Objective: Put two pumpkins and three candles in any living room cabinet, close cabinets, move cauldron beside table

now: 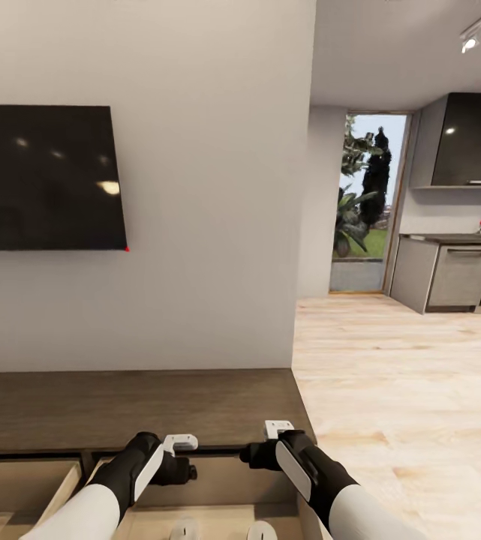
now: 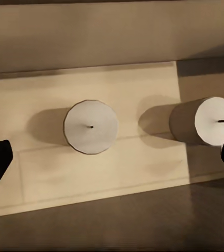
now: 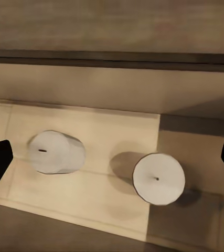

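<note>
Living-room wall above cabinet (image 1: 157, 409), two candles (image 2: 91, 126) in drawer, both grippers spread open, fingertips cropped.

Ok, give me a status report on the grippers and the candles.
Both grippers open, left gripper and right gripper empty above the open cabinet drawer. Two candles standing inside it. Nothing blocking.

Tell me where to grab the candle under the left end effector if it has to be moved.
Grip the candle across its round side wall, coming straight down from above. It stands upright in the open drawer, wick up, with bare floor all round and the second candle well apart, so the wide-open left end effector should straddle it. Its flat top offers no hold.
</note>
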Robot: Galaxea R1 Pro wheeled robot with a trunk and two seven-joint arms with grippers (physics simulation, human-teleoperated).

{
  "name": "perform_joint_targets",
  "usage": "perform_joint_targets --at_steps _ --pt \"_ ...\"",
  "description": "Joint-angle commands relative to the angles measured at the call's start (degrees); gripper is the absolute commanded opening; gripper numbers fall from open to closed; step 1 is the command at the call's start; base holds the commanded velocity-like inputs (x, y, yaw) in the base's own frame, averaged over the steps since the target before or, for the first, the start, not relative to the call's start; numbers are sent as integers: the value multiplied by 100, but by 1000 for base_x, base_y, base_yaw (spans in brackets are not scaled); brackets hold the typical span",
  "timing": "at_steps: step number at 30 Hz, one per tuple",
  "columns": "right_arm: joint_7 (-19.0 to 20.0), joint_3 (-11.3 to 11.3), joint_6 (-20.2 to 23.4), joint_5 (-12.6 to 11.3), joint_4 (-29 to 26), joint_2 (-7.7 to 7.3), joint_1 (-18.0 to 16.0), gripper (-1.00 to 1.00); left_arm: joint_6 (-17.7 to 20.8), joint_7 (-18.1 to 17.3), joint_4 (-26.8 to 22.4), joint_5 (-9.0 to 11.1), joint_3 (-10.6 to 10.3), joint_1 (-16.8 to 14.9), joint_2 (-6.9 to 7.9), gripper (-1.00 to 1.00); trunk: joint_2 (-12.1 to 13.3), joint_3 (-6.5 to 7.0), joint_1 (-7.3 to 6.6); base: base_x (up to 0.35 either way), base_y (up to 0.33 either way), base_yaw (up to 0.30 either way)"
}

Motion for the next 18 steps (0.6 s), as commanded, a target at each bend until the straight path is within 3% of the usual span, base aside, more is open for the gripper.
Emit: perform_joint_targets --at_steps 1,7,18 --pt "-53 33 17 -59 -9 -4 -4 100 28 17 10 52 -36 -2 5 100 38 12 -24 0 0 0" --pt "-46 30 294 -58 -12 -54 -4 100 33 17 128 52 -36 -2 5 100 279 119 -155 0 0 0" --pt "-44 29 358 -59 -17 -82 -4 100 31 17 146 57 -36 -2 5 100 720 317 -397 0 0 0"
